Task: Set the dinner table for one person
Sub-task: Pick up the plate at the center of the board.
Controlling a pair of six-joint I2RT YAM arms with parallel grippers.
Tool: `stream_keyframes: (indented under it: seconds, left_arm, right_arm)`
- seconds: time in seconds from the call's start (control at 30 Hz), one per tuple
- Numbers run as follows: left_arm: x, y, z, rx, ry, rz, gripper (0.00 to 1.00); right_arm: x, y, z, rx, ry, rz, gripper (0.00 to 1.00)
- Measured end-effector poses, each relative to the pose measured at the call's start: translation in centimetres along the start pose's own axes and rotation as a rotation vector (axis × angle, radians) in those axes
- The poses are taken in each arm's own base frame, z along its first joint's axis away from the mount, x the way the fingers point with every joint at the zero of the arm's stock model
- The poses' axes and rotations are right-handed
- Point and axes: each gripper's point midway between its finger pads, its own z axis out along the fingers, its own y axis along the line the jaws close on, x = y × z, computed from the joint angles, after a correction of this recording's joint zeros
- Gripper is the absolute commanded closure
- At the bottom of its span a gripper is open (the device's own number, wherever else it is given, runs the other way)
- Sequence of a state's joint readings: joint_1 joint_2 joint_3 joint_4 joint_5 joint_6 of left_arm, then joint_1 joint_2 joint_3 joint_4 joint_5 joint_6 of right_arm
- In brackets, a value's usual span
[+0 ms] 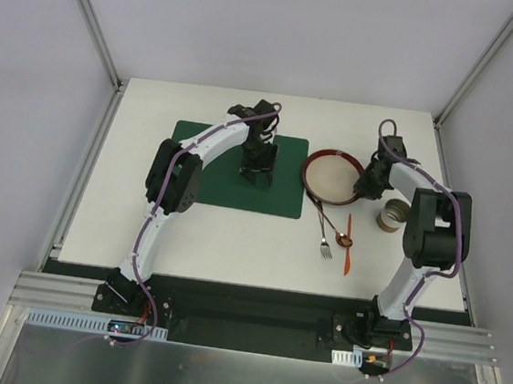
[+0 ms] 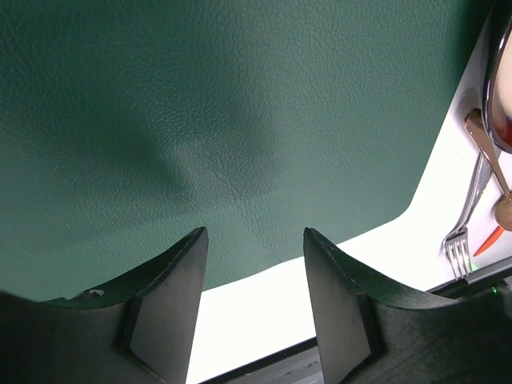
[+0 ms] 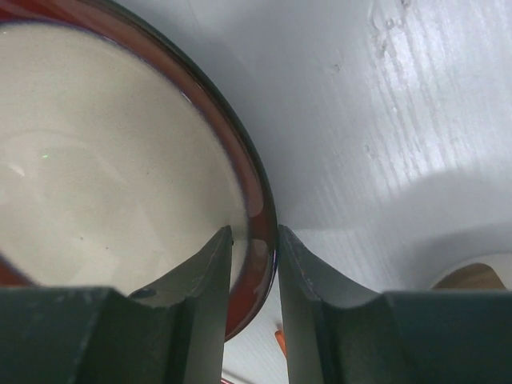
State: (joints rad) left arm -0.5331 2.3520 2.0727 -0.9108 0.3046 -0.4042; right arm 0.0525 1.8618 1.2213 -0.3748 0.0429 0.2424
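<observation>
Ceramic plate (image 1: 332, 175), red-rimmed: stiff, breakable, glazed and likely slippery, best pinched at the rim | lies right of placemat (image 1: 279, 194), toward right edge of tabletop (image 1: 233, 240) | right gripper (image 3: 254, 240) astride that rim, pinch unclear | left gripper (image 2: 254, 240) jaws apart above placemat

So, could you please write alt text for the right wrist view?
The right gripper straddles the dark red rim of a cream plate, one finger inside and one outside. The plate lies on the white dinner table.
</observation>
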Motion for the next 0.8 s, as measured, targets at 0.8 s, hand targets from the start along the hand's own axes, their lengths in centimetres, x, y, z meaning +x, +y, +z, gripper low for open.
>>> stream_keyframes:
  seconds: [0.8]
  left_arm:
    - [0.05, 0.04, 0.04, -0.001, 0.002, -0.001, 0.50]
  right_arm:
    - [0.45, 0.20, 0.07, -0.217, 0.024, 0.215, 1.00]
